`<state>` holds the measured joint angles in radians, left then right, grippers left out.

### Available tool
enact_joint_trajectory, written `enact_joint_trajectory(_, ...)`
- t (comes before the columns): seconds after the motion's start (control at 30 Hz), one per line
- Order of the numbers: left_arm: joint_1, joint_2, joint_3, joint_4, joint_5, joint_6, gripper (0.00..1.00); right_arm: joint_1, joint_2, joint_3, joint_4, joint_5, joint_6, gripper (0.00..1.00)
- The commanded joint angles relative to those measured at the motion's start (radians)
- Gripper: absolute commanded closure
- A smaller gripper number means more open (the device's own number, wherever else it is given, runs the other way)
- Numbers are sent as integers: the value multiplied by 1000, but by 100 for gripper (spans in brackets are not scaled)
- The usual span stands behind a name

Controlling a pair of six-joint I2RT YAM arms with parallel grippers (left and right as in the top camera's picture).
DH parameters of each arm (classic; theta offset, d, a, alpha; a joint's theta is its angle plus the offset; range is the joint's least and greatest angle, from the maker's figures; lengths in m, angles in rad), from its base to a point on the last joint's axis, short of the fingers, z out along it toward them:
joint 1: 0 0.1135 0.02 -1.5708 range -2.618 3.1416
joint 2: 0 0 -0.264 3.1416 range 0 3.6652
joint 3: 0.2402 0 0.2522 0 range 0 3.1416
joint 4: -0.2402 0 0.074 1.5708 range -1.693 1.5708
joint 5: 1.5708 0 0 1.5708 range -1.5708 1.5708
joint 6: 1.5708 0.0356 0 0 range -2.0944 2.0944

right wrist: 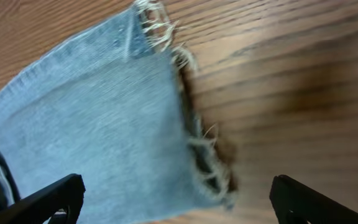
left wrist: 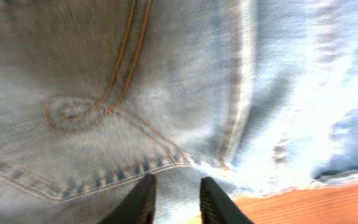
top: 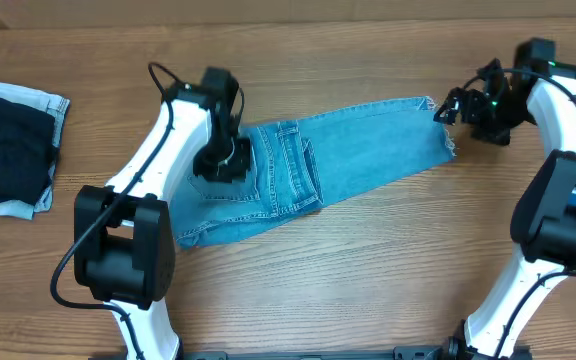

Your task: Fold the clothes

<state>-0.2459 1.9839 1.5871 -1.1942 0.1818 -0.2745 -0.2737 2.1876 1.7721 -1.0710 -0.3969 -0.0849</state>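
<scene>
Light-blue jeans (top: 368, 150) lie flat on the table (top: 368, 280), seemingly awaiting their next fold. The left gripper (left wrist: 176, 199) hovers narrowly parted over the back pocket (left wrist: 92, 112), holding nothing. The right gripper (right wrist: 176, 196), spread wide above the frayed hem (right wrist: 194, 149), should pinch it next.

**A robot test bench in a lab**

A white-and-black left arm (top: 153, 150) and a matching right arm (top: 565, 112) stand bolted at the near edge of a wood-grain tabletop (top: 368, 270). A loose black cable (top: 65, 262) loops from the left arm's base, and a small green light (top: 488, 100) glows at the right arm's wrist. The only other things here are jeans (top: 368, 150) spread flat, a pile of clothes (top: 8, 150) at one end and something blue at the other. The room beyond the tabletop is out of view.
</scene>
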Motion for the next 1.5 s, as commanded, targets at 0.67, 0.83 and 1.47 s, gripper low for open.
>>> enact_joint_trajectory(0.67,10,-251,513,-246,29,27,55,116,146,-103,112,-212,-98,57)
enact_joint_trajectory(0.83,10,-251,513,-247,39,27,55,78,129,-76,70,-212,-15,95)
enact_joint_trajectory(1.47,11,-251,513,-249,53,28,55,-68,-449,-75,-79,-56,105,96)
